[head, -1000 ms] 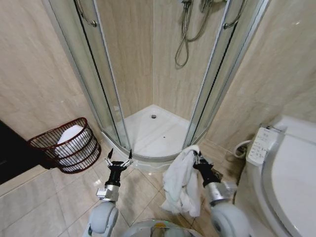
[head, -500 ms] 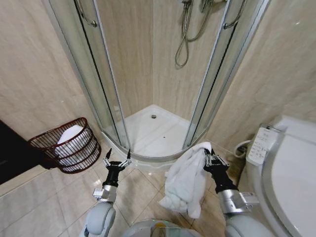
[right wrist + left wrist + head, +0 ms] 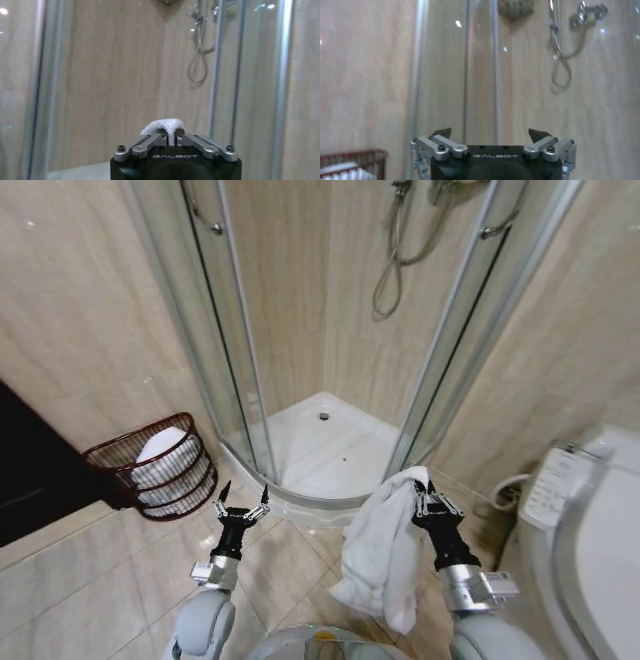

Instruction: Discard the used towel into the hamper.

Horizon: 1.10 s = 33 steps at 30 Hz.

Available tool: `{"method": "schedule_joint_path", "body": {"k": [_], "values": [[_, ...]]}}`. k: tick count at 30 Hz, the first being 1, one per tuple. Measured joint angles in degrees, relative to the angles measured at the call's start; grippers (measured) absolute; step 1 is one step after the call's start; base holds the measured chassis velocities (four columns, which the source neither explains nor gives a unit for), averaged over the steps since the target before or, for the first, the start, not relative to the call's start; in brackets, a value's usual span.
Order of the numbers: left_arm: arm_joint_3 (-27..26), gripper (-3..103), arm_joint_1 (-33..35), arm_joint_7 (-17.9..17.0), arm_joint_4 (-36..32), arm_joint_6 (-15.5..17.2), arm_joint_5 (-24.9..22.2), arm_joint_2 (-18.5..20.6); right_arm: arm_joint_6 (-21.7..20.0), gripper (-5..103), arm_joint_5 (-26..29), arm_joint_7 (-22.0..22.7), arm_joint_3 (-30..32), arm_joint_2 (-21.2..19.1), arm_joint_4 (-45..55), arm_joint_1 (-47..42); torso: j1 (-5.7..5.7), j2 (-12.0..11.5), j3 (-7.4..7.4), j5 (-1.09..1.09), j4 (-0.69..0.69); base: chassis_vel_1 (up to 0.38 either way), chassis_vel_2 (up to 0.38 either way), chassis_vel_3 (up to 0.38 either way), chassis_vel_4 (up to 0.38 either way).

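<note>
Bathroom, tiled floor (image 3: 120, 580), shower enclosure (image 3: 330, 450) ahead. Nearest us: right gripper (image 3: 432, 502) raised, jaws clamped on white towel (image 3: 385, 550), cloth hanging to its left. Left gripper (image 3: 241, 506) raised, jaws apart. Farther left, hamper (image 3: 155, 470) on floor beside shower glass, white cloth inside.

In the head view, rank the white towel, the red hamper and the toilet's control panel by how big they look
1. Towel, though it hangs nearest the camera in the right gripper.
2. Hamper.
3. Control panel.
</note>
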Motion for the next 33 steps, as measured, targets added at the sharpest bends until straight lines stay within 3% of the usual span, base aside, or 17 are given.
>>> {"method": "schedule_joint_path", "body": {"k": [6,12,18,21,23,30,31,33], "values": [[0.49,100,0.09,-0.05,-0.23,-0.65,-0.42,-0.01,1.13,5,-1.0,-0.48,-0.55,0.29,-1.31,0.14,0.0,0.0,0.0,0.01,-0.01,0.061,0.133,0.016,-0.112],[0.76,100,0.72,0.05,-1.11,1.23,0.08,0.0,1.95,5,-2.03,-0.98,-0.69,0.37,-1.99,0.18,0.0,0.0,0.0,0.0,-0.02,0.091,0.183,-0.1,-0.198],[0.87,100,1.02,0.05,-1.31,2.07,0.46,-0.11,2.73,5,-3.84,-1.57,-1.25,0.63,-2.14,-0.31,0.0,0.0,0.01,0.05,-0.01,0.169,0.32,-0.168,-0.296],[1.24,100,1.23,0.04,-1.33,2.09,0.9,-0.28,3.07,5,-4.44,-1.78,-1.83,0.86,-2.18,-0.52,0.0,0.0,0.0,-0.04,0.0,0.199,0.396,-0.164,-0.32],[1.37,100,1.28,0.0,-1.27,2.05,1.1,-0.34,3.39,5,-4.58,-1.78,-1.96,0.89,-2.22,-0.55,0.01,0.0,0.01,0.05,-0.01,0.238,0.389,-0.168,-0.309],[1.39,100,1.17,-0.06,-1.11,1.94,1.65,-0.36,5.21,5,-4.24,-1.86,-1.93,0.85,-2.51,-0.5,0.01,0.0,0.01,-0.08,-0.02,0.211,0.34,-0.112,-0.212],[1.4,100,1.08,-0.06,-1.09,1.94,1.82,-0.43,5.43,5,-4.15,-1.88,-2.02,0.9,-2.66,-0.39,0.01,-0.01,0.01,0.03,0.0,0.131,0.143,0.02,-0.08],[1.44,100,1.06,-0.06,-1.09,1.94,1.88,-0.47,5.5,5,-4.12,-1.88,-2.09,0.92,-2.77,-0.33,0.01,-0.01,0.01,0.02,0.01,0.131,0.143,0.057,-0.028]]}}
